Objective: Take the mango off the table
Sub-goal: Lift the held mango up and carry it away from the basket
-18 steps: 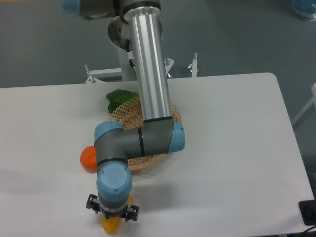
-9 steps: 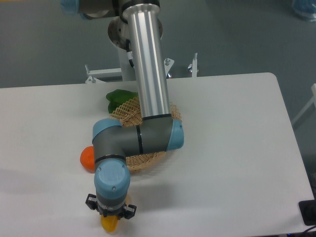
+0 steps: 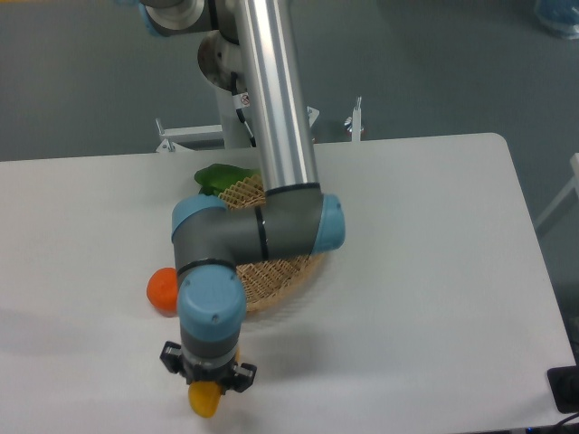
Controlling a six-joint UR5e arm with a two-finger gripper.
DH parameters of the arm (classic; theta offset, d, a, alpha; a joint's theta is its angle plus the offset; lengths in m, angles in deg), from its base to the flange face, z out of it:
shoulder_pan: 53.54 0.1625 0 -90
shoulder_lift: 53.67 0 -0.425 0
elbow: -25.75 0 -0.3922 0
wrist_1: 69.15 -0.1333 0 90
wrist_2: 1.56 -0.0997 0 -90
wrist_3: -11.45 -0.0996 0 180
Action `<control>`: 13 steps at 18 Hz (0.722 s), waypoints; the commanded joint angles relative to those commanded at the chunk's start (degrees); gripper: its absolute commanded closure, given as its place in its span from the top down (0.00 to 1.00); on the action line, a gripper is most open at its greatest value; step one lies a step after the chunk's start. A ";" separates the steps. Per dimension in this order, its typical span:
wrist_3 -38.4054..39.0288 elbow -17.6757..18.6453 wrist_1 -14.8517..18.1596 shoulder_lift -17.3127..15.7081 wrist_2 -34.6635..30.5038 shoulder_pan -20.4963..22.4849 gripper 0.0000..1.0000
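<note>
We saw the gripper (image 3: pixel 208 387) near the table's (image 3: pixel 425 271) front edge, its jaws closed on the mango (image 3: pixel 205 399), whose yellow-orange end showed below the wrist. A round orange fruit (image 3: pixel 162 290) lay beside a wicker basket (image 3: pixel 282 276); a green leaf (image 3: pixel 217 176) lay behind.

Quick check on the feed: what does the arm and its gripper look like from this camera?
The arm has a polished silver tube link, grey joint housings and light-blue end caps. A thin cable runs near its base. The gripper is small and black, mostly hidden under the blue-capped wrist; its fingers can be seen on either side below it.
</note>
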 joint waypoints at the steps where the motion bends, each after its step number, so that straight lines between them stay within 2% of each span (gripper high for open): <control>1: -0.97 0.27 0.17 -0.70 0.09 0.97 0.36; 9: -7.73 0.80 3.25 -3.08 -0.35 6.07 0.37; 13: -15.72 2.37 4.57 -5.10 -3.68 9.14 0.37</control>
